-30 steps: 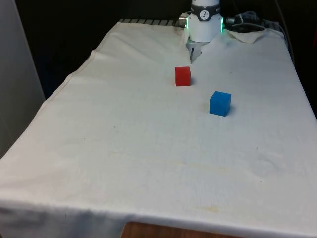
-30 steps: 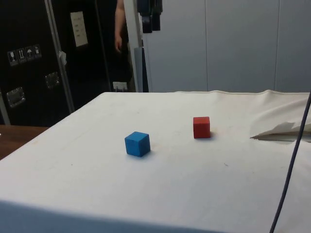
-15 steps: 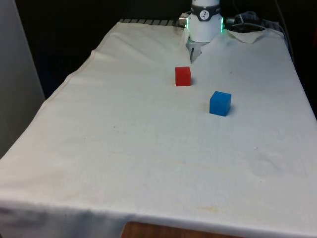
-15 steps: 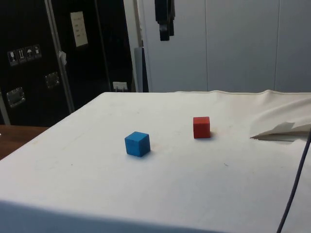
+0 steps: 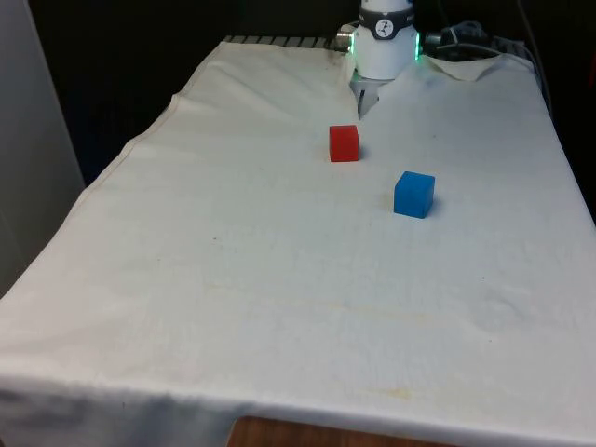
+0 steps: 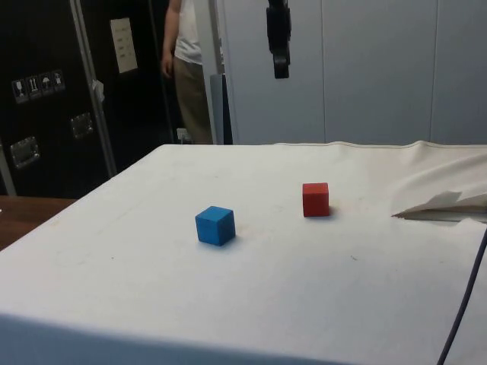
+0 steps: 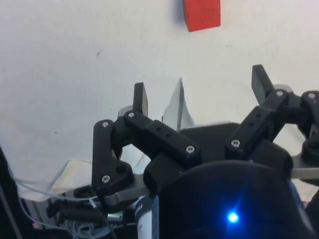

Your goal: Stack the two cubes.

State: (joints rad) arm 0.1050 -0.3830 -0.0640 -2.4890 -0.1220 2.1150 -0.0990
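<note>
High above the desk (image 6: 319,304), the black claw (image 7: 199,94) hangs with its two fingers spread wide apart and nothing held between them. In the side view, the claw (image 6: 278,46) sits well clear of the cloth, roughly above the ground between the two cubes and nearer the red one.

Both cubes rest on the white cloth, each on its own and well apart from the other. A red cube (image 5: 344,142) lies nearer the robot's end of the desk, and the wrist camera catches the red cube (image 7: 201,14) just beyond the fingertips. A blue cube (image 5: 413,194) sits farther out and toward the front view's right; from the side, the blue cube (image 6: 214,225) stands turned corner-on, while the red cube (image 6: 315,199) faces the camera squarely.

A person (image 6: 186,68) stands beyond the desk's far edge by the dark cabinets.

Nothing of the stacking appears done: no cube is lifted or grasped. Left, by this reading, are the descent, a grasp on one cube, the carry and the placing atop the other.
</note>
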